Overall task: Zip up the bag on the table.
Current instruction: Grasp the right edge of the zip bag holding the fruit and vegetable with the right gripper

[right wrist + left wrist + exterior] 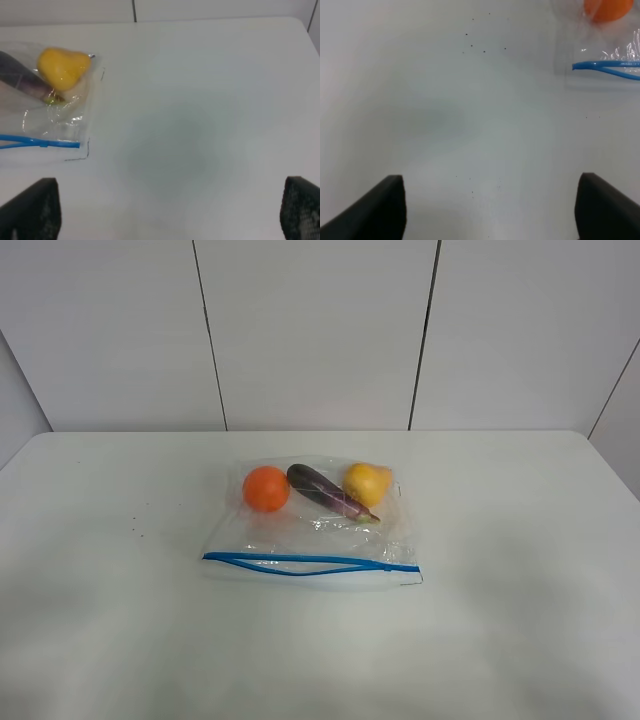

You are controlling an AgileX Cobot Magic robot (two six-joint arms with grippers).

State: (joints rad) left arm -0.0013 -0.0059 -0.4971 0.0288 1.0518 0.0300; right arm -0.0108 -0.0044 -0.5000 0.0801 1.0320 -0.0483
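The clear bag (300, 538) lies flat in the middle of the white table (520, 630), its blue zipper strip (310, 563) along the near edge. The strip's two lines part slightly along the middle. Inside are an orange fruit (266, 488), a purple eggplant (328, 492) and a yellow fruit (366, 483). No arm shows in the exterior view. In the left wrist view my left gripper (490, 215) is open over bare table, with the bag's corner (600, 65) well off. My right gripper (167, 215) is open too, apart from the bag's other corner (60, 130).
Tiny dark specks (135, 530) dot the tabletop left of the bag. A panelled white wall (320, 330) rises behind the table's far edge. A thin dark mark (82, 155) edges the bag's corner.
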